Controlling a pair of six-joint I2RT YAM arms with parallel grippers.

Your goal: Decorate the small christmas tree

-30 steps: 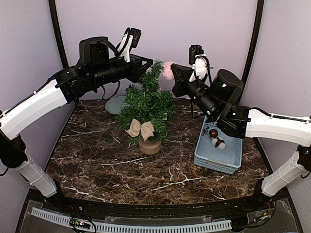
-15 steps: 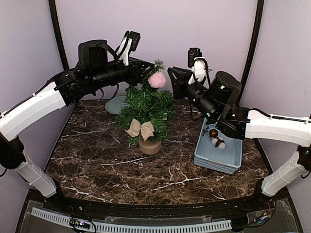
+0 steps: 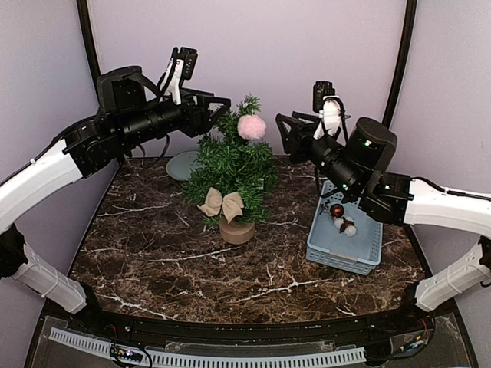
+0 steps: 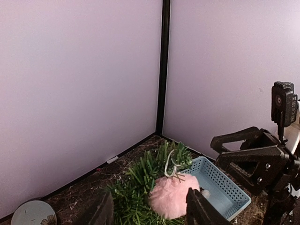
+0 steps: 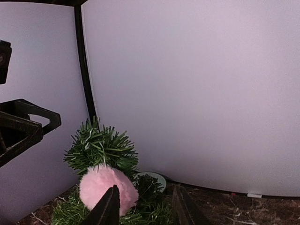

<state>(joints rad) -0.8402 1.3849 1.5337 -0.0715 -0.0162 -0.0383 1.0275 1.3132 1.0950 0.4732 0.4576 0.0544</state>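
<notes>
Marble-patterned table (image 3: 153, 261), with the small christmas tree (image 3: 230, 165) upright on its stump base (image 3: 236, 230) near the table's middle; every position below is given relative to this tree. A blue basket (image 3: 337, 261) lies well to the tree's right and holds a dark red ball (image 3: 337, 209) and other small ornaments. A pale round dish (image 3: 178, 165) sits just behind the tree on its left, and a tan bow (image 3: 222, 204) hangs low on the tree's front. A pink pom-pom (image 3: 252, 127) rests against the uppermost branches, its thin loop (image 4: 171, 164) lying among the tip needles. Whether the loop is hooked over a branch cannot be told. Probable hazards: both arms flank the treetop closely, so a sideways sweep could catch the needles and tilt or topple the light tree. A loop that merely rests on the tip could also let the pom-pom slide down or drop. The left gripper (image 3: 221, 109), just left of the treetop, has its jaws parted and holds nothing. The right gripper (image 3: 281, 132), just right of the pom-pom, is likewise spread and empty, with its fingers (image 5: 110, 206) clear of the fluff in the overhead view.
</notes>
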